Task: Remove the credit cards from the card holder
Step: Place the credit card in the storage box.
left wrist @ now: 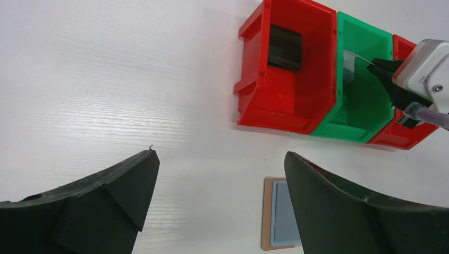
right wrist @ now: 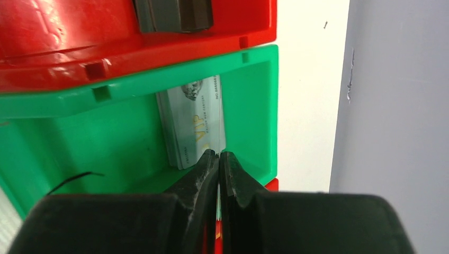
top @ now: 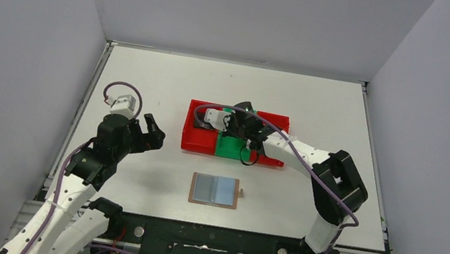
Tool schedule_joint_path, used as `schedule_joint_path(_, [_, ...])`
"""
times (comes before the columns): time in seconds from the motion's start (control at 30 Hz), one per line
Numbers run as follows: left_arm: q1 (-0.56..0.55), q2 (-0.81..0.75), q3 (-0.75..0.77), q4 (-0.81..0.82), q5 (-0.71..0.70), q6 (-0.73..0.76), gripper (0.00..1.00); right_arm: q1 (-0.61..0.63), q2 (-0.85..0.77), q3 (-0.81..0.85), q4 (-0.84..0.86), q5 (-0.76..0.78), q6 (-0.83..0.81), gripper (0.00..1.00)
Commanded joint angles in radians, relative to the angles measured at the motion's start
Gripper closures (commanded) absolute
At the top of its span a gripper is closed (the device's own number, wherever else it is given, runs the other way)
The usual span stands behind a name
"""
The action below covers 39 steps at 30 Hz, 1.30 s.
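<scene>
The left gripper [left wrist: 221,154] hangs with its jaws spread wide over the white table [top: 149,74], well apart from the card holder [top: 215,190], which lies unfolded, grey-blue lining up, near the front edge. Farther back, a black card [left wrist: 284,47] stands in the red bin [top: 196,141]. Beside it, in the green bin [top: 229,149], the right gripper [right wrist: 218,154] is pinched on a thin pale card [right wrist: 219,106] seen edge-on, just in front of a silver-grey card [right wrist: 193,127] marked VIP.
</scene>
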Motion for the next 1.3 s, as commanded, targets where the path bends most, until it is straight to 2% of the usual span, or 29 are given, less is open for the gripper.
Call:
schedule_joint_path(0.0, [0.009, 0.003, 0.011, 0.049, -0.003, 0.018, 0.09, -0.026, 0.019, 0.04, 0.069, -0.033, -0.031, 1.0])
schedule_joint_path(0.43, [0.009, 0.01, 0.011, 0.049, -0.002, 0.02, 0.09, -0.055, 0.077, 0.037, 0.137, -0.04, -0.075, 0.98])
schedule_joint_path(0.6, [0.01, 0.014, 0.011, 0.049, -0.002, 0.021, 0.09, -0.058, 0.092, 0.02, 0.176, -0.03, -0.094, 0.94])
schedule_joint_path(1.03, [0.015, 0.017, 0.011, 0.049, 0.004, 0.022, 0.09, -0.067, 0.129, 0.011, 0.161, -0.049, -0.116, 0.92])
schedule_joint_path(1.1, [0.015, 0.019, 0.011, 0.049, 0.006, 0.022, 0.09, -0.068, 0.131, 0.01, 0.168, -0.042, -0.108, 0.89])
schedule_joint_path(1.17, [0.015, 0.019, 0.011, 0.049, 0.006, 0.022, 0.09, -0.069, 0.129, 0.009, 0.17, -0.042, -0.105, 0.83])
schedule_joint_path(1.27, [0.015, 0.021, 0.011, 0.049, 0.005, 0.022, 0.09, -0.071, 0.117, 0.003, 0.171, -0.041, -0.104, 0.82])
